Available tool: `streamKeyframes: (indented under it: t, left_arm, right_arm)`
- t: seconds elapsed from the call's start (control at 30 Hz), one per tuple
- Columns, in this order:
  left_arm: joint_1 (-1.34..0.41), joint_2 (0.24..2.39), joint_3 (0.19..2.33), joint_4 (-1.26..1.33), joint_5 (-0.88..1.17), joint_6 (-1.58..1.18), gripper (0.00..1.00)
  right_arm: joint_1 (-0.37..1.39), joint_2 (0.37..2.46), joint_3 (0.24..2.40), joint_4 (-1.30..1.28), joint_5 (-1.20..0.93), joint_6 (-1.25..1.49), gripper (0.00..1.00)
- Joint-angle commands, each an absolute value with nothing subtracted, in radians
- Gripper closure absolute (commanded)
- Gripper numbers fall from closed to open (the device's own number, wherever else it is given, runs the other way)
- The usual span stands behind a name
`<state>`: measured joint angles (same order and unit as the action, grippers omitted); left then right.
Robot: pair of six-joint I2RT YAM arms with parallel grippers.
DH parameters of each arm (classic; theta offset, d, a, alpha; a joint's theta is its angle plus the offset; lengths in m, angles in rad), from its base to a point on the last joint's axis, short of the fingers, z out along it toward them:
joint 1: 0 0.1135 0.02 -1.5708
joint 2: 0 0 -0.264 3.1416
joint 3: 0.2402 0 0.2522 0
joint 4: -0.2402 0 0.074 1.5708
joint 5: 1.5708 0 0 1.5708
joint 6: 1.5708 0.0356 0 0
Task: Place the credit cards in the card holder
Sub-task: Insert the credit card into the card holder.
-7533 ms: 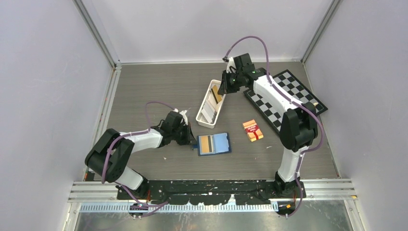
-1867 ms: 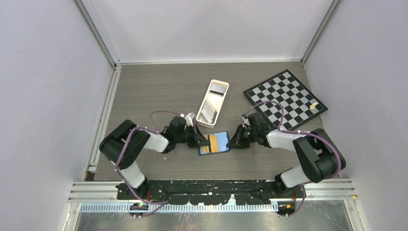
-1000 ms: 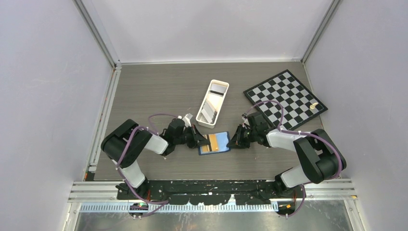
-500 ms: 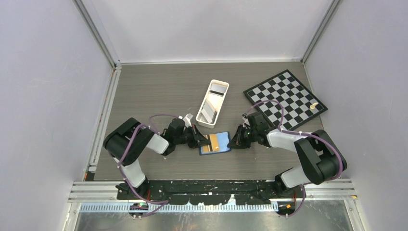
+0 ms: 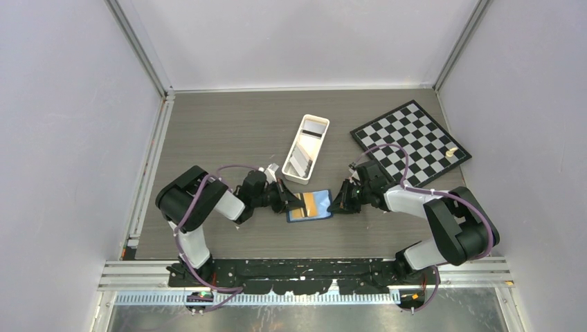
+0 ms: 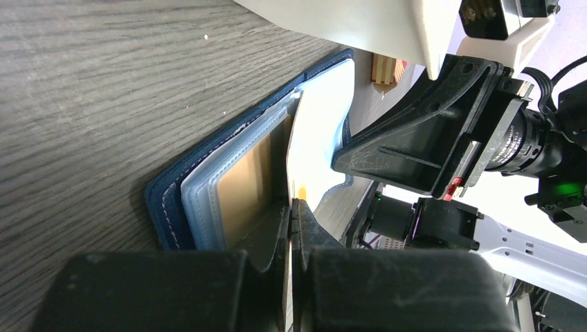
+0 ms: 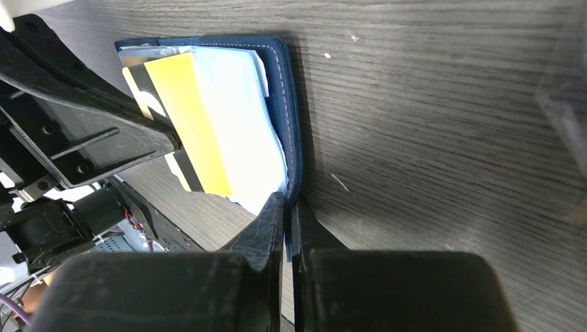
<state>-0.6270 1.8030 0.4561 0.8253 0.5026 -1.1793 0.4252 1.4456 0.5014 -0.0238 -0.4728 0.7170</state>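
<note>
I see left gripper (image 6: 291, 211) clenched tight on 1 yellow card (image 7: 188, 117) lying over the open card holder (image 7: 285, 83). Right gripper (image 7: 286, 204) pinches its navy edge, card just beyond.

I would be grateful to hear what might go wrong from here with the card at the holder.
The shut left tool pinches the yellow plastic card with a black stripe by one end; if its free edge misses a pocket, it may skid across the top or bend. The shut right tool grips only a corner of the dark navy-blue folding card holder, so that push might pivot it or pull it free. Both tools sit close and could collide.
</note>
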Motion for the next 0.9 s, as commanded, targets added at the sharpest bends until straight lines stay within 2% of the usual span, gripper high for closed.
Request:
streamKeyframes:
  t: [0.0, 0.47, 0.87]
  left_arm:
    - [-0.638, 1.862, 0.448, 0.749, 0.420, -1.156, 1.00]
    - [-0.638, 1.827, 0.390, 0.748, 0.430, -1.174, 1.00]
    - [-0.638, 1.871, 0.422, 0.765, 0.442, -1.175, 1.00]
  right_arm:
    - [0.436, 1.433, 0.510, -0.063, -0.435, 0.697, 1.00]
    - [0.437, 1.431, 0.512, -0.075, -0.422, 0.689, 1.00]
    - [0.438, 1.440, 0.520, -0.074, -0.428, 0.689, 1.00]
